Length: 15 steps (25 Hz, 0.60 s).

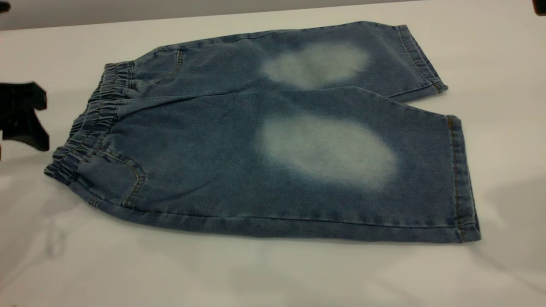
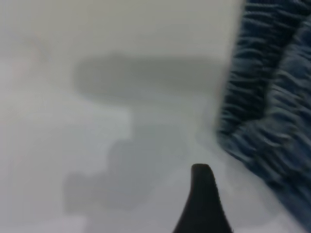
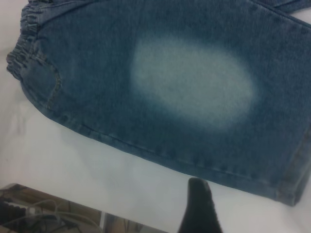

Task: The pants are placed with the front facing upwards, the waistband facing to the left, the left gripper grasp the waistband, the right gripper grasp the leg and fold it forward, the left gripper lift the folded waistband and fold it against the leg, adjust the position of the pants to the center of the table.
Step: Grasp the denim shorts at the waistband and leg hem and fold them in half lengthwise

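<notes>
The pants lie flat on the white table, blue denim with two pale faded patches, legs pointing right. The gathered waistband runs along their left end. My left gripper hovers just left of the waistband, open and empty. In the left wrist view one black finger shows, with the waistband a short way off. My right gripper hangs over bare table beside the near leg's side seam, open, holding nothing; one finger is seen.
The table's near edge shows in the right wrist view, with cables and clutter below it. A dark piece sits at the exterior view's top right corner. Bare white table surrounds the pants on all sides.
</notes>
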Motion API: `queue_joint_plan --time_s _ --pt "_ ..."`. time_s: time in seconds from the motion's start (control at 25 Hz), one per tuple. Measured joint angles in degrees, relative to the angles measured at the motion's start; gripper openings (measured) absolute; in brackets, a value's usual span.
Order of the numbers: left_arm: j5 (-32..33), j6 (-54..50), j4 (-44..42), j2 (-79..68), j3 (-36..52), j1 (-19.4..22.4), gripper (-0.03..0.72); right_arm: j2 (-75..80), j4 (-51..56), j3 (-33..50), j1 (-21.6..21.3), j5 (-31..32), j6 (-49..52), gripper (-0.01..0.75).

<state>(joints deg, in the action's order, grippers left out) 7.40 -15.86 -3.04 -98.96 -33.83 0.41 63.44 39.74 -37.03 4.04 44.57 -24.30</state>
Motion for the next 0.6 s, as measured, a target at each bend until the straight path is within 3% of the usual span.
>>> queue_joint_plan --time_s 0.32,0.6 --pt "-1.9 2.0 0.1 -1.9 0.0 8.4 0.485 0.0 0.4 0.0 0.0 0.0 -0.1 0.437" --pt "-1.3 3.3 3.0 -1.9 0.0 7.4 0.482 0.0 0.6 0.0 0.0 0.1 -0.3 0.437"
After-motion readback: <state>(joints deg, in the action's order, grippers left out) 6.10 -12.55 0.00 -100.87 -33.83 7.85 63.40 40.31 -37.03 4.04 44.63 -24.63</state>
